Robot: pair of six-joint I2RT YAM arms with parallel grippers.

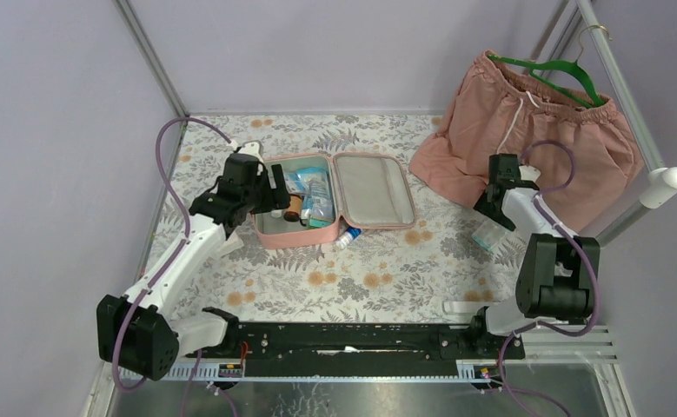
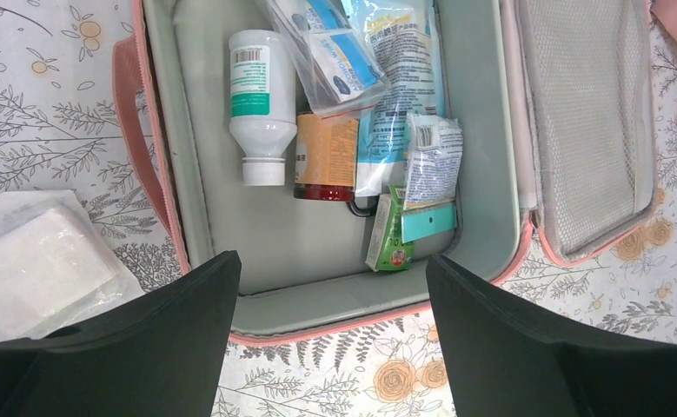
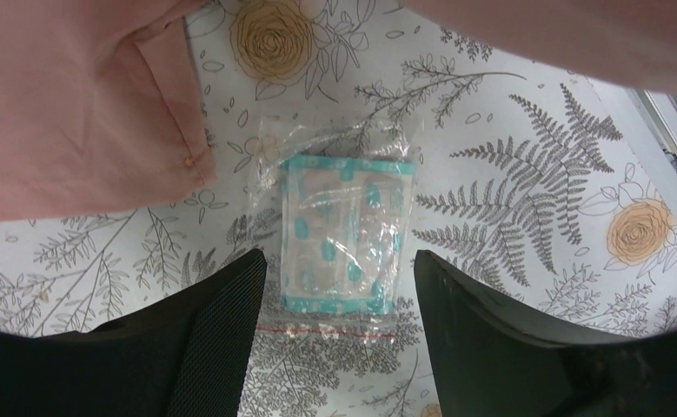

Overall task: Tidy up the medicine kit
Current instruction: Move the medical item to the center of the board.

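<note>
The pink medicine kit (image 1: 374, 187) lies open on the floral table, its grey lid to the right. In the left wrist view its tray (image 2: 317, 252) holds a white bottle (image 2: 261, 104), an amber bottle (image 2: 326, 156), a green box (image 2: 391, 239), blue packets (image 2: 395, 87) and a zip bag (image 2: 335, 61). My left gripper (image 1: 269, 195) hovers open and empty over the tray's near wall (image 2: 330, 265). My right gripper (image 1: 491, 198) is open above a clear zip bag of teal-patterned plasters (image 3: 343, 234), its fingers either side of the bag's near end (image 3: 339, 261).
A white gauze packet (image 2: 39, 269) lies left of the kit. A small blue-capped tube (image 1: 348, 236) lies at the kit's front edge. Pink shorts (image 1: 534, 139) on a green hanger (image 1: 560, 69) sit at the back right, next to the plaster bag (image 1: 488, 234).
</note>
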